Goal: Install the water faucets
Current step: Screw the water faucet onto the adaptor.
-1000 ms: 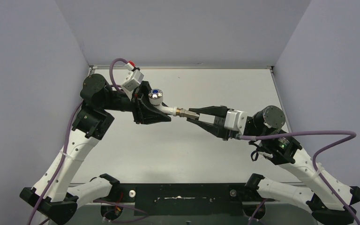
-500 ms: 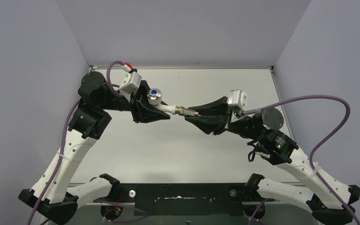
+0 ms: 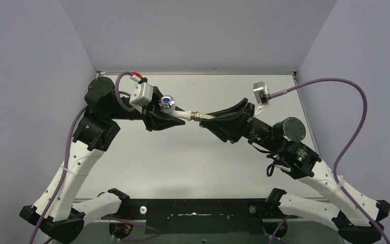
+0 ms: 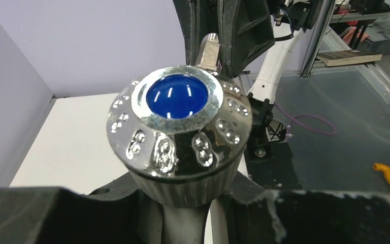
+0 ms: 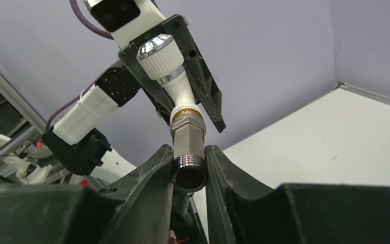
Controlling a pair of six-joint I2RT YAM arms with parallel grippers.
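A water faucet hangs above the table's middle, between my two grippers. Its white tap body (image 3: pixel 182 114) carries a round chrome knob (image 3: pixel 167 102) with a blue dot. My left gripper (image 3: pixel 176 121) is shut on the white body just under the knob (image 4: pixel 177 122). A grey-brass threaded fitting (image 3: pixel 199 117) sits on the end of the tap's spout. My right gripper (image 3: pixel 206 120) is shut on that fitting (image 5: pixel 189 147), both fingers pressed against its threaded end. In the right wrist view the tap body (image 5: pixel 183 94) runs straight up from the fitting into the left gripper's black fingers (image 5: pixel 205 91).
The white tabletop (image 3: pixel 183 162) lies below the held parts, with grey walls at the left, back and right. A purple cable (image 3: pixel 345 96) arcs from the right wrist camera out over the right side. Both arm bases sit at the near edge.
The right wrist has rolled about the fitting's axis, swinging its camera over toward the far side. The left arm and faucet have shifted only slightly.
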